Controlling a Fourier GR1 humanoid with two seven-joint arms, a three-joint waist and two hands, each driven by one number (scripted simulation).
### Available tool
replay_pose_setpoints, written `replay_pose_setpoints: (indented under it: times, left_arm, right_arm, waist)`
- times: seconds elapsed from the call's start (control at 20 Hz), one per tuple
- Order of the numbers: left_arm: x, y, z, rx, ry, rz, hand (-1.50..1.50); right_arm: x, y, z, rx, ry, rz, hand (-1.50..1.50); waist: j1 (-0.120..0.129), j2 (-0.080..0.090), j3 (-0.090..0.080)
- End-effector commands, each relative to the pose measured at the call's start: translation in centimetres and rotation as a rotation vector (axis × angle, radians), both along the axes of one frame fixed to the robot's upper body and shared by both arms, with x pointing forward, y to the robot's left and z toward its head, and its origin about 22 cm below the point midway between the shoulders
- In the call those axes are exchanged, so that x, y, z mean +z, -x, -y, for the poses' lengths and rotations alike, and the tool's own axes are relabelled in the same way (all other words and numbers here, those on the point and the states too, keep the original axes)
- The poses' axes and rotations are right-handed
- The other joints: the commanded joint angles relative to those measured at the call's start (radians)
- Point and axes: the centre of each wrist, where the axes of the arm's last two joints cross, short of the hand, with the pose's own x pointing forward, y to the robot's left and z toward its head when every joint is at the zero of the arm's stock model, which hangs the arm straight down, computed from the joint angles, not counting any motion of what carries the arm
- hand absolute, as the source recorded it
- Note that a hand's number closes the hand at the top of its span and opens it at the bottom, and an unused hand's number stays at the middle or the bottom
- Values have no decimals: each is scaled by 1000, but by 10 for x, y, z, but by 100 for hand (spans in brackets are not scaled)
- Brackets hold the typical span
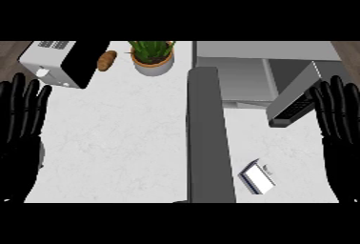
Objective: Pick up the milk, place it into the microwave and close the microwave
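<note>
Counter (126, 143): milk (258, 177), plant (152, 58), toaster (53, 62).

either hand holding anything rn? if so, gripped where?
Nothing is held. The left hand and right hand are both open, fingers straight, at the view's side edges. The milk carton lies untouched on the counter.

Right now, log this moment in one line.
milk: on counter, untouched | microwave: door open | left hand: open, resting | right hand: open, resting

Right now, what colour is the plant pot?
Light grey; the pot holds a green spiky plant, seen in the head view.
</note>
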Motion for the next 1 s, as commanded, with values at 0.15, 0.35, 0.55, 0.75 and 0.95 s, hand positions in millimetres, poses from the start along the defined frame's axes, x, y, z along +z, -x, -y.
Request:
replay_pose_setpoints:
  times: [0.15,0.35,0.55,0.75,0.95]
  left_arm:
    - [-15,-2,5,-41,-31,-3,-150]
    - [-33,-7,25,-106,107,-176,-150]
    - [-60,-8,30,-102,138,-193,-150]
    - [-68,15,56,-93,129,-196,-150]
    - [-79,31,77,-104,120,-196,-150]
  right_arm:
    - [-11,45,3,61,10,-9,-150]
    - [-25,70,-1,176,-52,-145,-150]
    - [-49,106,14,169,-52,-187,-150]
    - [-74,127,24,183,-34,-191,-150]
    - [-92,137,28,133,-1,-239,-150]
  waist:
    - [-29,8,20]
    - [-40,7,20]
    - [-40,8,20]
    - [-33,6,20]
    - [-28,7,20]
